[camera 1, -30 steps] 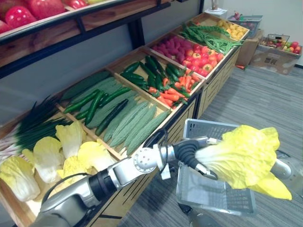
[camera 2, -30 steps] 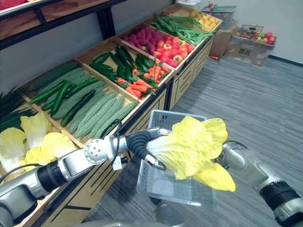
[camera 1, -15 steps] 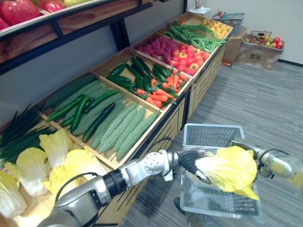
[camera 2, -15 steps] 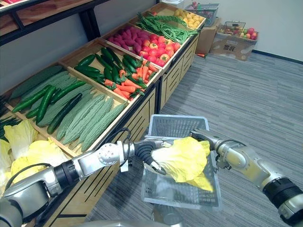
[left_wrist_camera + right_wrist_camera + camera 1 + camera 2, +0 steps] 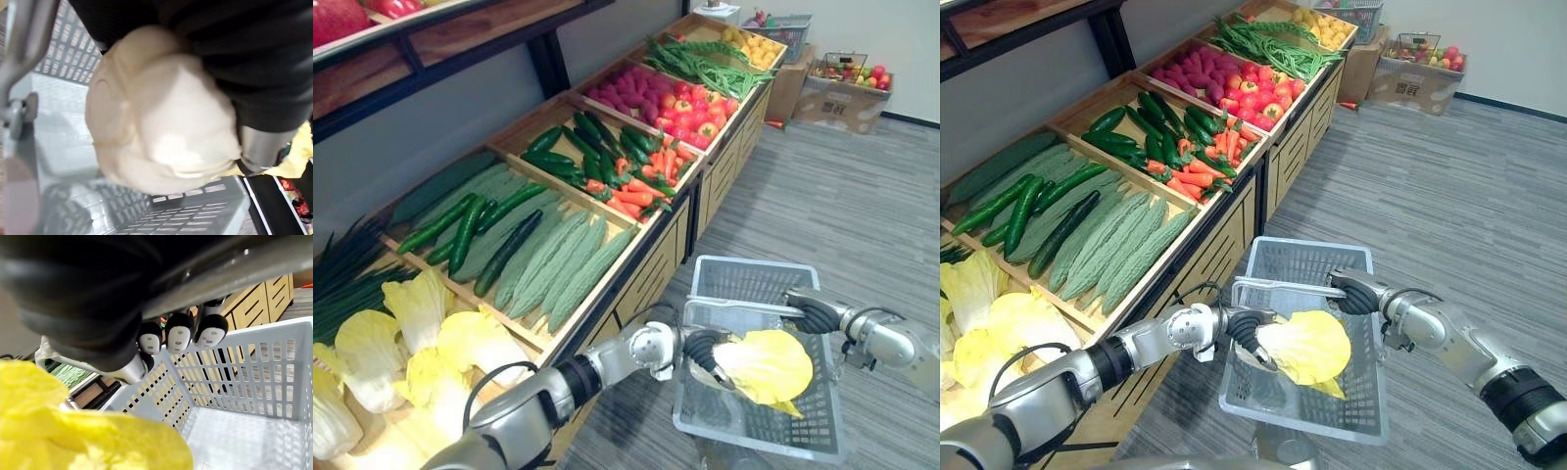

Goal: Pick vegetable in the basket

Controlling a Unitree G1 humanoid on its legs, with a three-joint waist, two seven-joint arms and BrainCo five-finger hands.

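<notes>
A yellow leafy cabbage [image 5: 766,364] hangs low inside the grey plastic basket [image 5: 752,266], its pale stem end [image 5: 156,122] gripped by my left hand [image 5: 701,348], which reaches in over the near left rim. The basket's mesh floor [image 5: 73,147] shows just under the cabbage. My right hand [image 5: 1355,292] is at the basket's right side, with its dark-tipped fingers [image 5: 178,335] curled round the grey handle bar [image 5: 1283,284]. The yellow leaves [image 5: 73,440] lie close below that hand.
A wooden produce stand runs along the left: loose cabbages [image 5: 411,343], cucumbers [image 5: 470,225], bitter gourds [image 5: 563,264], carrots [image 5: 636,196], red peppers further back. Grey striped floor [image 5: 1449,196] spreads to the right. A cardboard box [image 5: 847,93] with fruit sits far back.
My left hand has brought the cabbage down from above the basket into it. The right hand stays on the handle. The camera has tipped down and shifted.
</notes>
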